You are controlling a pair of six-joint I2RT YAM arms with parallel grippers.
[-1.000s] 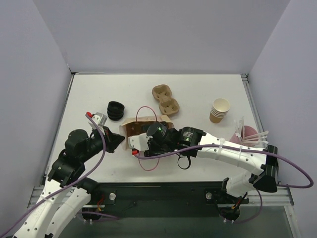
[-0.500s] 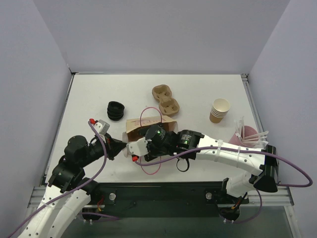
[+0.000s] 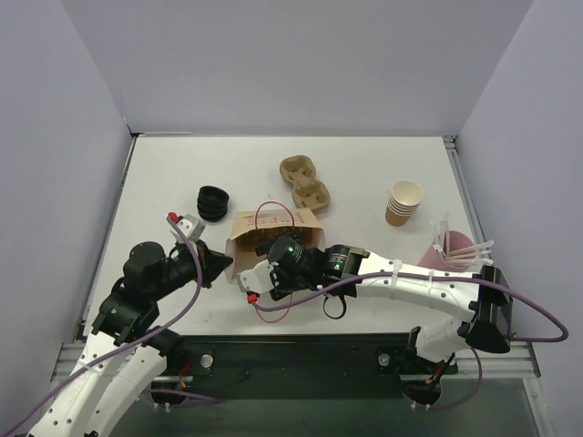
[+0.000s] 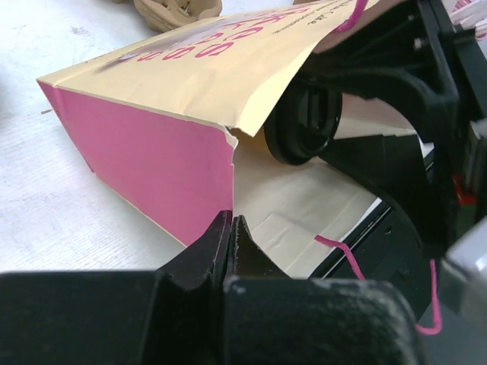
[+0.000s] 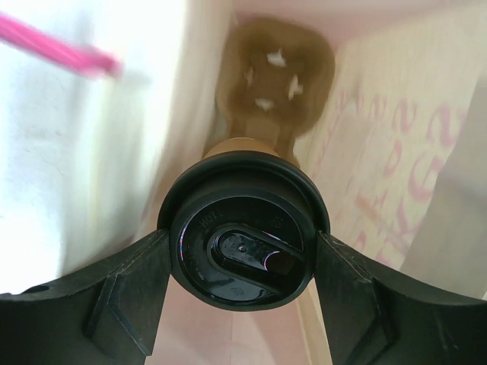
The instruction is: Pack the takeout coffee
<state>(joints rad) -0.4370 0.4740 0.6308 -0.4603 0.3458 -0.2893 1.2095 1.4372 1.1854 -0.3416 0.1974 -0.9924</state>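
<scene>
A kraft paper bag [image 3: 278, 221] with pink print and pink sides [image 4: 152, 163] is tilted, mouth toward the arms. My left gripper [image 3: 225, 264] is shut on the left edge of that mouth [image 4: 230, 224]. My right gripper [image 3: 271, 258] reaches into the bag, its fingers [image 5: 129, 289] closed on either side of the takeout coffee [image 5: 242, 236]. The coffee is a brown cup with a round black lid, also seen in the bag's mouth [image 4: 304, 125]. Deeper inside lies a brown pulp cup holder [image 5: 274, 68]. Whether the cup sits in it I cannot tell.
On the white table [image 3: 164, 173] stand a stack of black lids [image 3: 212, 202], a second pulp cup holder [image 3: 305, 182], a stack of tan lidless cups [image 3: 404, 202] and a pink holder of white sticks [image 3: 455, 246]. Pink bag handles [image 3: 273, 211] loop over and in front of the bag.
The bag's top panel has risen and shows more print. My right wrist has shifted slightly nearer with the cup. My left gripper stays clamped on the bag's edge, having pulled back slightly.
</scene>
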